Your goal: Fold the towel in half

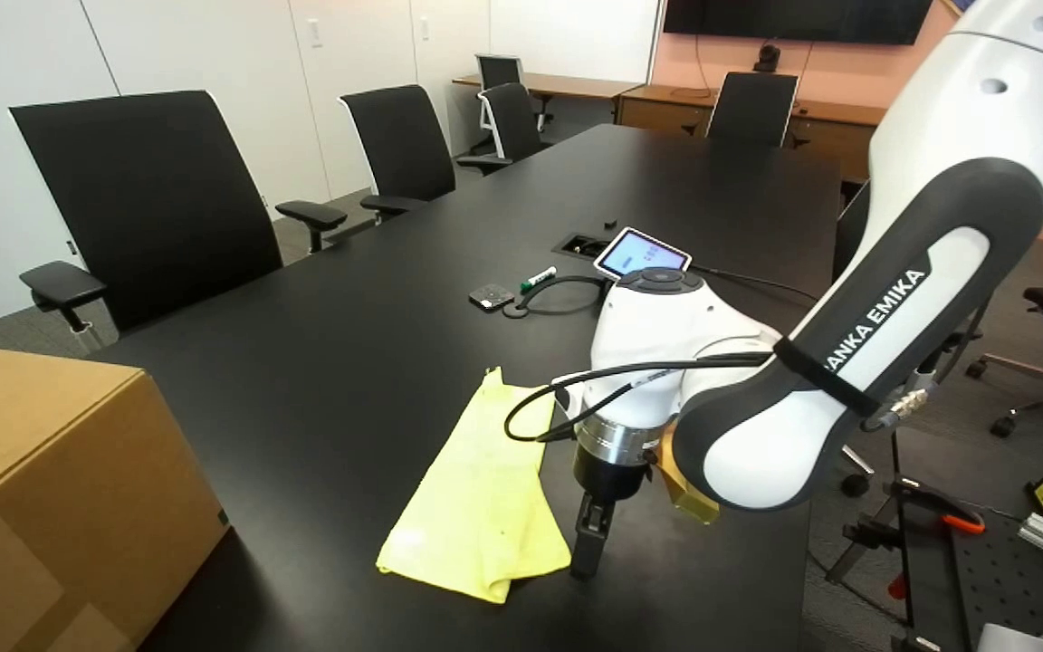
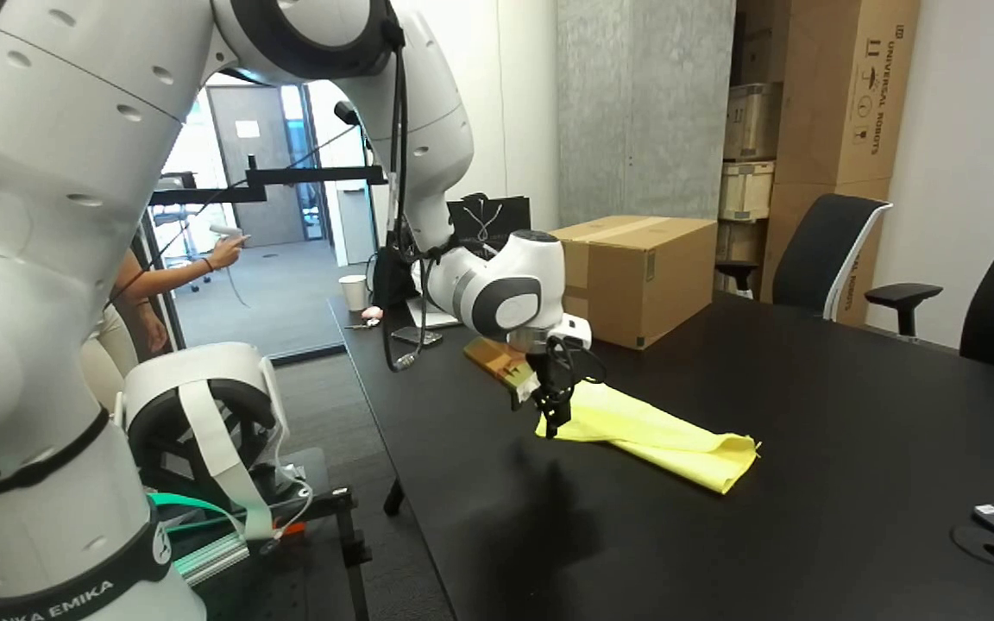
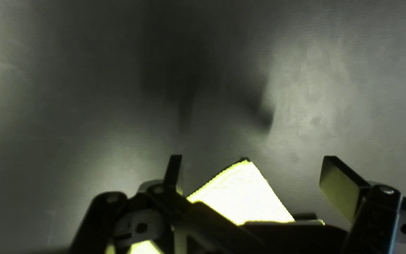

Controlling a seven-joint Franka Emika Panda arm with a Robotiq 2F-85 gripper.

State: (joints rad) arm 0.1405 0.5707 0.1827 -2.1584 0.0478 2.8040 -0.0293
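On the dark table (image 1: 322, 407), the yellow towel (image 1: 476, 498) lies creased, one corner (image 3: 243, 192) showing between my spread fingers (image 3: 341, 192) in the wrist view, and I judge it light, soft and limp, so I should pinch this corner low down.

Black chairs (image 1: 146, 208) beside long dark table (image 1: 730, 208); white wall panels (image 1: 205, 54); pink wall (image 1: 861, 77); grey floor (image 2: 298, 285).

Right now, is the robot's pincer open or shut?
The pincer is open. In the wrist view, its two fingers stand wide apart, and a corner of the yellow towel shows through the gap between them.
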